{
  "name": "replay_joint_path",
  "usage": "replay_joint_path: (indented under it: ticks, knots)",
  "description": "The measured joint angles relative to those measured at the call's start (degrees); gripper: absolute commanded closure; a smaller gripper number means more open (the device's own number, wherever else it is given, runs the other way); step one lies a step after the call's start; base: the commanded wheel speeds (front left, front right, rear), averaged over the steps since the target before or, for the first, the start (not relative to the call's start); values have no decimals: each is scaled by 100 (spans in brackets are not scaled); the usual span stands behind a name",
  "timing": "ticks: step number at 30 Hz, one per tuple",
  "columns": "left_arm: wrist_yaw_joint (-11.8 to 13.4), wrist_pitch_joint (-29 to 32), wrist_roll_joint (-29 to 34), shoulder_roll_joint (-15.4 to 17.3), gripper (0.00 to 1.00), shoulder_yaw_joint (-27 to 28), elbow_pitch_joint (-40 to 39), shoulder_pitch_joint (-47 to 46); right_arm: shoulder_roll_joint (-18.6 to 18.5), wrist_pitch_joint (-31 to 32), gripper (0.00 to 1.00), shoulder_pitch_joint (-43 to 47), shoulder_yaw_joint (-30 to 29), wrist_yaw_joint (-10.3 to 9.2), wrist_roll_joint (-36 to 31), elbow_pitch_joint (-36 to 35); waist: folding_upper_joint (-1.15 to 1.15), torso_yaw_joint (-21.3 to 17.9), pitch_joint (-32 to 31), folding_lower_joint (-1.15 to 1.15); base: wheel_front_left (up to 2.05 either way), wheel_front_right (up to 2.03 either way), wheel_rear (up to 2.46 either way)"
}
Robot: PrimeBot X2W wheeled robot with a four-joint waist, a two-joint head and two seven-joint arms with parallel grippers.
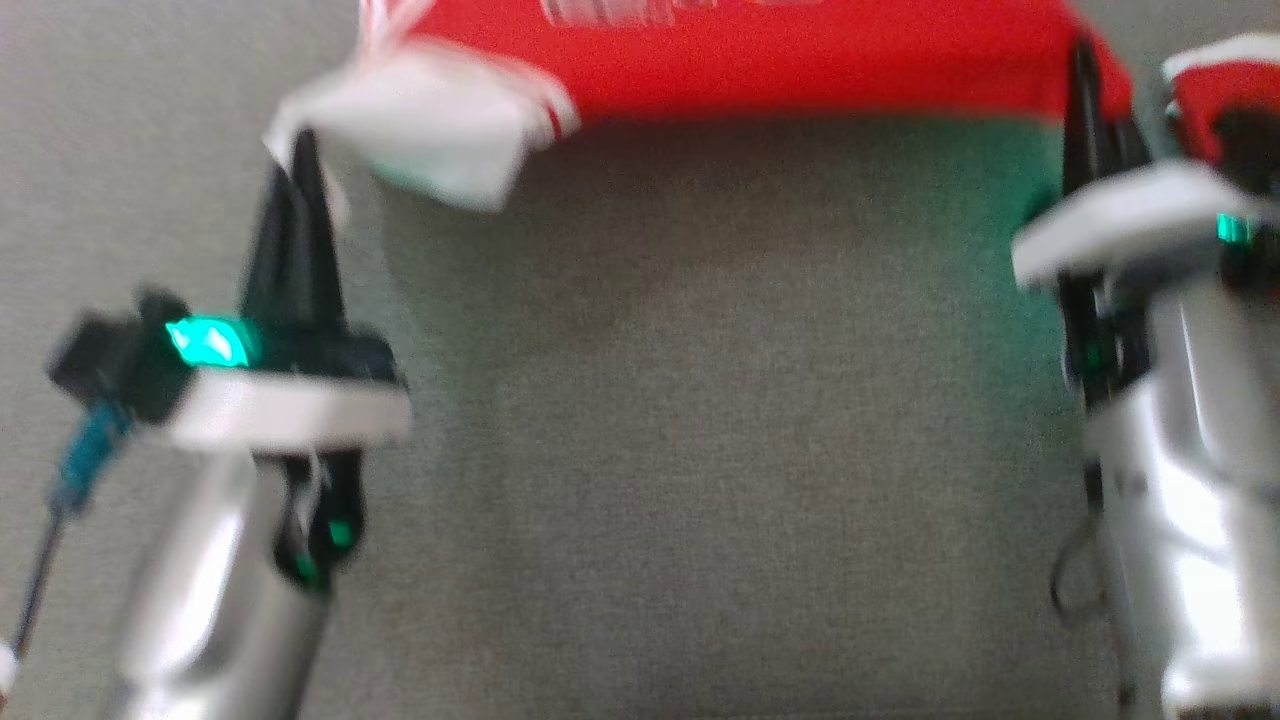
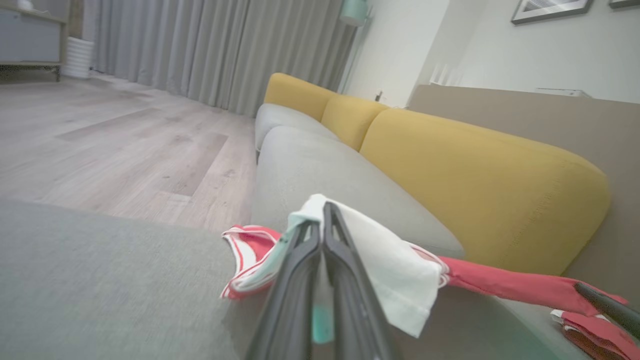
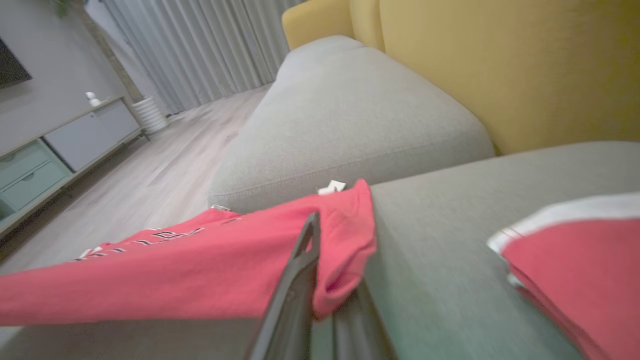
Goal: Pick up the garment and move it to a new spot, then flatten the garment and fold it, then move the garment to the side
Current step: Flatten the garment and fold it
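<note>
The red garment point(image 1: 800, 60) point(image 3: 200, 270) hangs stretched between both hands over the grey sofa seat point(image 1: 700, 450) point(image 2: 100, 280) point(image 3: 450, 260), along the seat's edge that meets the next grey cushion point(image 2: 320, 165) point(image 3: 345, 115). The left hand point(image 1: 300, 150) point(image 2: 325, 210) is clamped tight on the garment's white sleeve point(image 1: 430, 120) point(image 2: 395, 270), which drapes over its fingertips. The right hand point(image 1: 1082, 60) point(image 3: 315, 222) is pinched closed on the opposite red corner, the cloth folding over one finger. White lettering shows on the stretched red panel. A separate-looking red-and-white cloth point(image 1: 1215, 90) point(image 2: 595, 330) point(image 3: 575, 260) lies on the seat just beside the right hand, toward the yellow backrest point(image 2: 480, 190) point(image 3: 500, 65); whether it belongs to the same garment I cannot tell.
</note>
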Motion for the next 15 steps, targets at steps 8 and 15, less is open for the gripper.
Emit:
replay_joint_path:
  ticks: [8,15]
  knots:
    - [367,439,-88,259,100,-237,-1240,1624,89,936,100,2468,-298,0,186,-2036,0,160,-846,0,0,0,0]
    - [645,682,-187,403,100,-438,-1822,3042,123,1545,100,4003,-427,0,283,-3261,0,179,-1417,1,0,0,0]
